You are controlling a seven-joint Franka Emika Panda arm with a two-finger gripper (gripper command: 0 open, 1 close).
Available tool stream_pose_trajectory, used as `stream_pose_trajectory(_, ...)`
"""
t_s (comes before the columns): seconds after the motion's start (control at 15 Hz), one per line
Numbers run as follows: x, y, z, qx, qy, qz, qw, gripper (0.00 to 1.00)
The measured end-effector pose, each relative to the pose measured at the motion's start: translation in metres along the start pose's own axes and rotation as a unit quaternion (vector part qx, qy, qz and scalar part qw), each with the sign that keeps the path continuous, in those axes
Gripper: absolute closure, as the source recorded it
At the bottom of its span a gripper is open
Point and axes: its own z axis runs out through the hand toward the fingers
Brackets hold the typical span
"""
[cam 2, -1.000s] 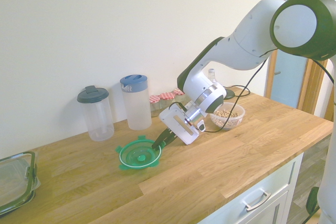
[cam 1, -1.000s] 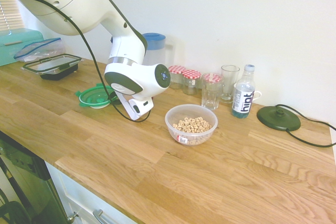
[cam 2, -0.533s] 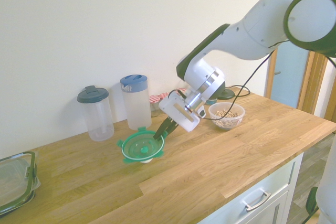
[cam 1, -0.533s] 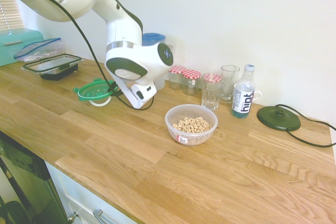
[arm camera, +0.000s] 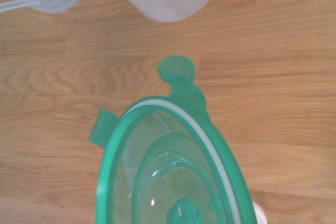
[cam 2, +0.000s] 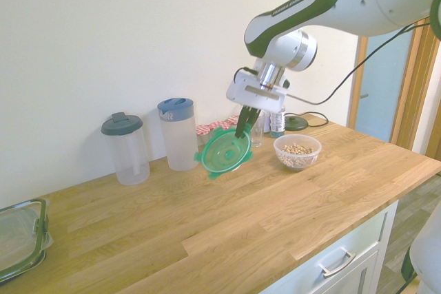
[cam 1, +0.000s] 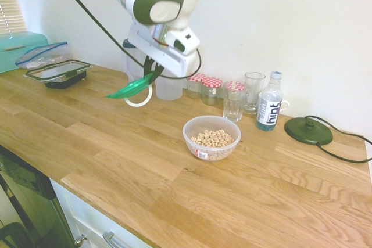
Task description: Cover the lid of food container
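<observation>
Fingers [cam 2: 242, 122] clamped on the rim of the green lid [cam 2: 227, 151], in the middle of the second exterior view. Lid is off the bench [cam 1: 244, 201], tilted, clip tabs sticking out around its edge; a white ring [cam 1: 139, 97] hangs just beside it in the first exterior view, upper left of centre. In the wrist view the lid fills the lower middle, 2 tabs plain to see. Next out: clear bowl [cam 1: 211, 137] with ring cereal [cam 1: 213, 138] and a red-white label, upright on the bench, near frame centre in the first exterior view, open top, apart from the lid. Behind it: 3 jars [cam 1: 211, 90] with red-checked lids, a tall glass [cam 1: 253, 92] and a hint bottle [cam 1: 269, 105], right of centre. Dark round base [cam 1: 308, 131] at the right. Second exterior view, left of the lid: 2 pitchers, 1 blue-lidded [cam 2: 179, 139], 1 dark-lidded [cam 2: 128, 153]. Black-rimmed container [cam 2: 22, 239] at that view's lower left edge. First exterior view, upper left: plastic bag [cam 1: 43, 55] and teal box [cam 1: 22, 49].
</observation>
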Motion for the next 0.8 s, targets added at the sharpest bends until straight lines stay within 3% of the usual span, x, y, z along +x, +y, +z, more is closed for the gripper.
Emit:
stream_pose_trajectory(0.2,-0.008,0.002,-0.076,-0.07,0.09,-0.01,0.993,1.0)
stream_pose_trajectory(0.4,0.0,0.002,-0.113,-0.139,0.172,-0.024,0.975,1.0)
stream_pose_trajectory(0.6,0.005,0.0,-0.133,-0.208,0.249,-0.034,0.945,1.0)
stream_pose_trajectory(0.8,0.005,-0.007,-0.137,-0.277,0.32,-0.04,0.905,1.0)
